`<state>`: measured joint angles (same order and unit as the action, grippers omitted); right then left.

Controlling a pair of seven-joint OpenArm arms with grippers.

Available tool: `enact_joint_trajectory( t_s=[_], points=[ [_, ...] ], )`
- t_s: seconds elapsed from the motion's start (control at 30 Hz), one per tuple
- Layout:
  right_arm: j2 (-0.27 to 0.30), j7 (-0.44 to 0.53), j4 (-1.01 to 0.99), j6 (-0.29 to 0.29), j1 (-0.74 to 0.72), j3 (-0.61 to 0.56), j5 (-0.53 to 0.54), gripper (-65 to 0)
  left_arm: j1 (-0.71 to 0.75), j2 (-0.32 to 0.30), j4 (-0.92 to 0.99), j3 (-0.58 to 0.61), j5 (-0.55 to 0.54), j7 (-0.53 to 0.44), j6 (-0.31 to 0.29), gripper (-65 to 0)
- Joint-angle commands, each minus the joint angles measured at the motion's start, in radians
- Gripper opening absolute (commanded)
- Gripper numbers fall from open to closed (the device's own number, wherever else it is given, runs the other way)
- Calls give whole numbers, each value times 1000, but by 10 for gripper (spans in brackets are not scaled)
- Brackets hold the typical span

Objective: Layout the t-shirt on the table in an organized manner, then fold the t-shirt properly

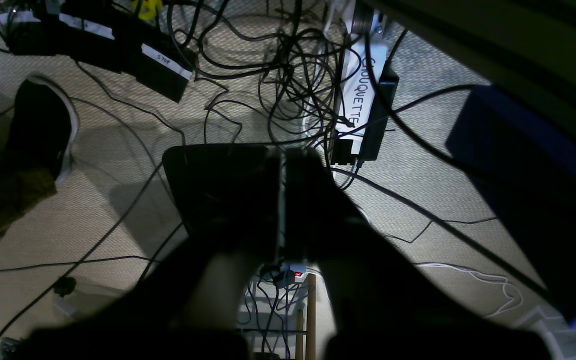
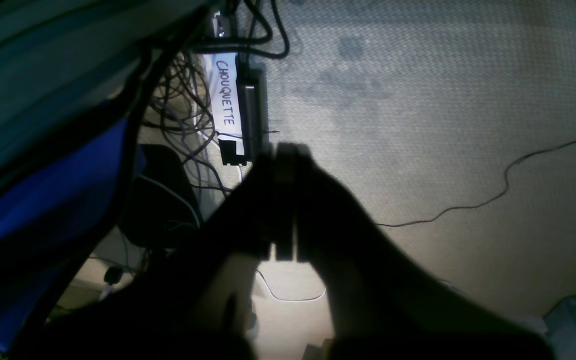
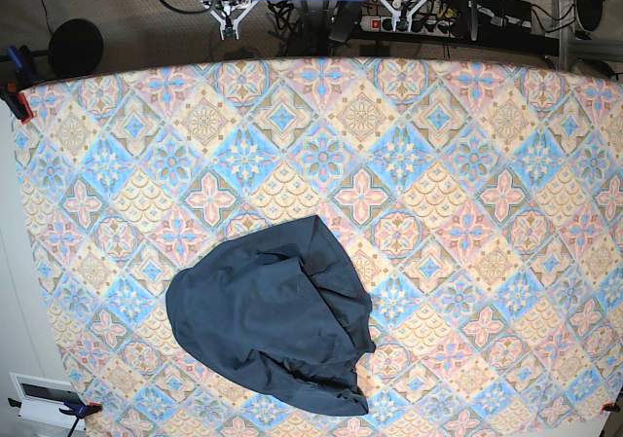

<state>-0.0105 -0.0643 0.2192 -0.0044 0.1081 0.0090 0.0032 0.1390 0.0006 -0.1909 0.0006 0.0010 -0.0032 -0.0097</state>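
The dark navy t-shirt (image 3: 273,330) lies crumpled in a rounded heap on the patterned table (image 3: 467,164), at the front left of centre in the base view. Both arms are drawn back beyond the table's far edge. My left gripper (image 1: 282,156) hangs over the floor with its fingers pressed together and nothing between them. My right gripper (image 2: 285,150) is likewise shut and empty over the floor. In the base view the left gripper (image 3: 402,4) and right gripper (image 3: 226,9) show only as small shapes at the top, far from the shirt.
A tangle of cables (image 1: 293,75) and a power strip labelled "CHOUQUETTE" (image 1: 360,90) lie on the carpet below the grippers. A dark shoe (image 1: 43,125) is at the left. Clamps hold the cloth at the table's left corners (image 3: 18,94).
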Motion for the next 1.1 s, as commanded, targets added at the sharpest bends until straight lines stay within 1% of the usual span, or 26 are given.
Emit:
enact_joint_trajectory(
  t_s=[0.0,0.53,0.63,0.7,0.77,0.87,0.93,1.07],
  points=[
    [5,-2,3,-1,5,-2,4,-650,7,5,-3,-1,3,-4,4,-648],
    [7,-2,3,-1,5,-2,4,-650,12,3,-3,-1,3,-4,4,-648],
    [7,-2,3,-1,5,-2,4,-650,40,-1,-23,-1,3,-4,4,-648],
    [8,-2,6,-1,9,-2,2,-650,80,-9,-75,0,4,-4,4,-648],
    [17,-2,38,-1,29,-2,2,-650,119,-23,-129,2,4,-4,4,-648],
    [70,-4,125,-1,103,-2,2,-650,172,-24,-183,0,4,-4,4,-648],
    [97,-12,200,-1,149,-2,2,-650,215,-47,-226,0,4,-4,4,-648],
    [105,-65,366,-1,238,-1,4,-650,297,-60,-332,0,4,-4,4,-648]
  ],
)
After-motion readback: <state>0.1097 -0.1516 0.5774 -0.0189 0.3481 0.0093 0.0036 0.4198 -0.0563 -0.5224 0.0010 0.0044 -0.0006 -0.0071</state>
